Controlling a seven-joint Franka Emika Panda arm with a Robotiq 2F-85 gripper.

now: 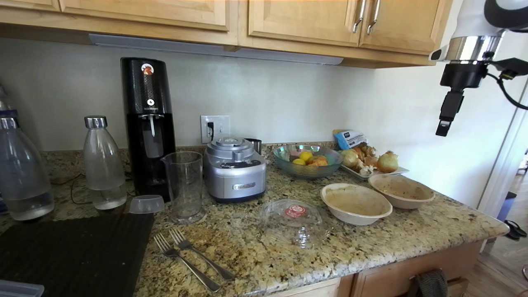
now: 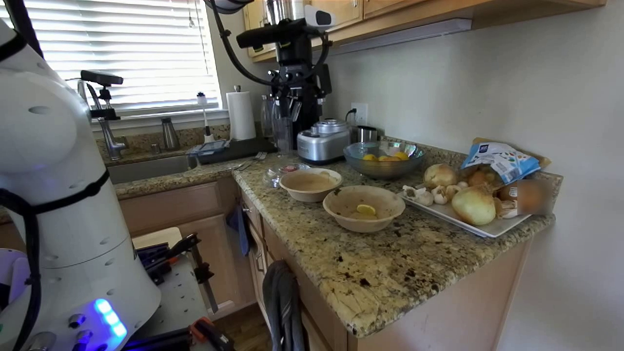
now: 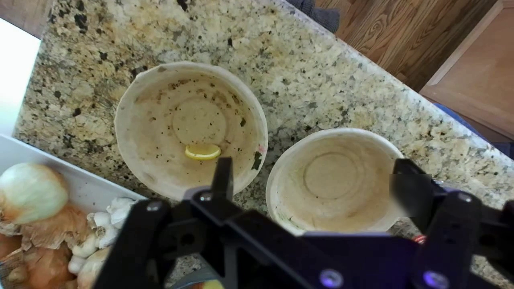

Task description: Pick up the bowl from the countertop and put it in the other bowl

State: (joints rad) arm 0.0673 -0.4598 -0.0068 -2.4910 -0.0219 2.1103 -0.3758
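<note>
The bowl, beige with a pale cream interior, stands upright on the countertop. It also shows in an exterior view and in the wrist view, empty inside. The other bowl, tan with a browner, speckled interior, stands close beside it. It holds a yellow lemon slice, seen in an exterior view and in the wrist view. My gripper hangs well above the counter, touching neither bowl. In the wrist view my gripper is open and empty, its fingers spread across the view of the cream bowl.
A clear plastic lid lies beside the cream bowl. A glass fruit bowl and a food processor stand behind. A white tray holds onions and garlic. Two forks lie near the front edge. Cabinets hang above.
</note>
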